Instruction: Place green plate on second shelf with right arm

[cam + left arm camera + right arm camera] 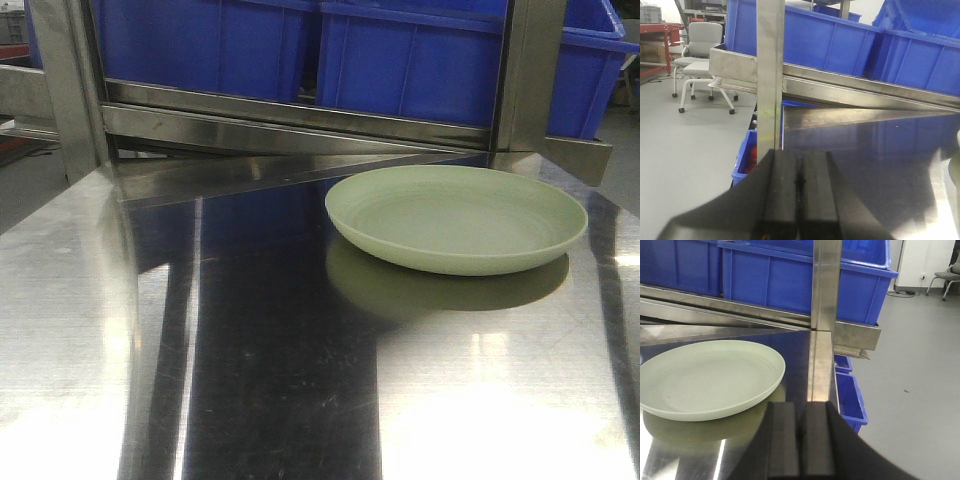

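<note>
Left gripper [800, 186] pinched closed, empty, steel post [770, 75] dead ahead. Blue bins [400, 60] fill the rack shelf behind. Green plate [455, 215] flat on steel tabletop [250, 350], right side. Right gripper [801, 440] pinched closed, empty, near plate, not touching.

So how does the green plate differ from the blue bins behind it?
The green plate is round, shallow and pale; the blue bins are boxy, deep and strongly coloured. The plate lies flat on the steel table; the bins stand on the shelf above and behind it. Both look like plain plastic.
</note>
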Tool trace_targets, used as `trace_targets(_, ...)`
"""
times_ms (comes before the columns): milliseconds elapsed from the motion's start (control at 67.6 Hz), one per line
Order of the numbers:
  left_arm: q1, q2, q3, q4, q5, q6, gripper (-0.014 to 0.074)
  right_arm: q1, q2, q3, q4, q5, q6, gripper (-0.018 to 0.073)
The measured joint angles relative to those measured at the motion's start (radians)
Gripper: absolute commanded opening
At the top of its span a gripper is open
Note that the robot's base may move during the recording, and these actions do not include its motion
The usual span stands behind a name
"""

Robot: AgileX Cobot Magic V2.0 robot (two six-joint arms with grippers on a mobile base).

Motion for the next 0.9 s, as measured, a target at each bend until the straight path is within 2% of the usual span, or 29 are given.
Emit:
trace_targets(192, 0.000, 0.000, 0.000, 0.000, 0.000, 0.000, 0.0131, 0.000, 0.000, 0.000, 0.000, -0.012, 0.000, 0.0048)
trace_targets(340, 0.000, 0.000, 0.000, 0.000, 0.000, 0.000, 0.0131, 0.000, 0.000, -0.002, 0.009, -0.139, 0.006, 0.0048)
trace_targets(503, 0.000, 0.000, 0.000, 0.000, 0.000, 0.000, 0.0131, 0.000, 0.026, -0.106, 0.000, -0.150, 0.010, 0.0048)
trace_targets(636, 0.000, 0.000, 0.000, 0.000, 0.000, 0.000, 0.0131, 0.000, 0.160, -0.242, 0.000, -0.094, 0.010, 0.0048)
trace_targets(769, 0.000, 0.000, 0.000, 0.000, 0.000, 0.000, 0.0131, 0.000, 0.394, -0.378, 0.000, -0.033, 0.013, 0.0048)
trace_targets(902, 0.000, 0.000, 0.000, 0.000, 0.000, 0.000, 0.0131, 0.034, 0.637, -0.529, 0.000, 0.158, 0.013, 0.0048)
